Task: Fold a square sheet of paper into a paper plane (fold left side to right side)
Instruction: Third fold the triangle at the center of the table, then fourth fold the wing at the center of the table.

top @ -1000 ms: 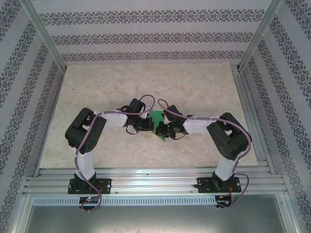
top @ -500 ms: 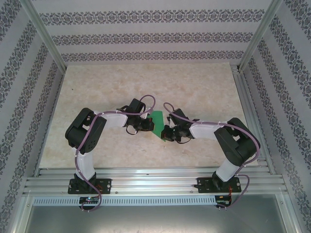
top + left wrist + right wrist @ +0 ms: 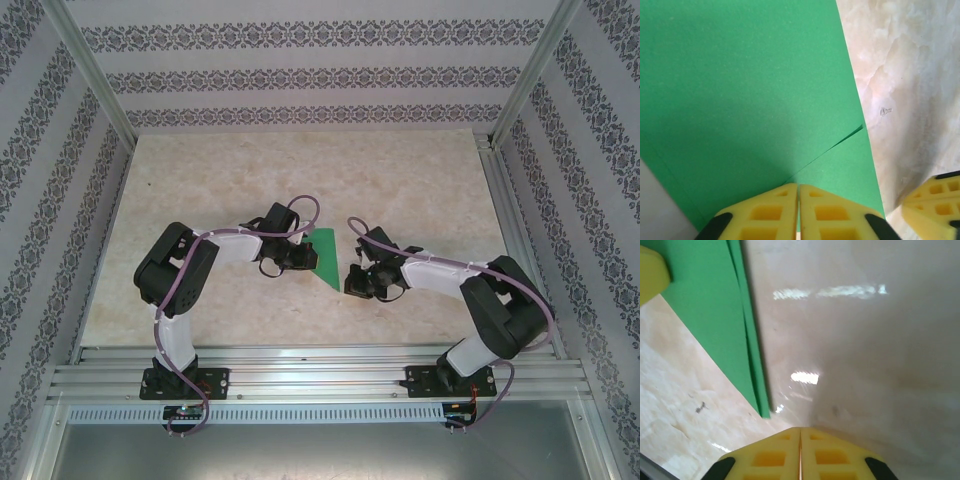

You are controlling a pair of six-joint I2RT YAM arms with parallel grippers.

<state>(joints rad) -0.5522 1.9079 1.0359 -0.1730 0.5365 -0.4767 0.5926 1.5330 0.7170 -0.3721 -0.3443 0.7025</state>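
Green paper (image 3: 326, 257), under left fingertips (image 3: 765, 215)

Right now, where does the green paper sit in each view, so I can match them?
Top external: green paper at the middle of the marbled table.
Left wrist: paper covers the left and middle.
Right wrist: paper upper left, tapering down to a point.
Shared landmark: the marbled table beside the paper.
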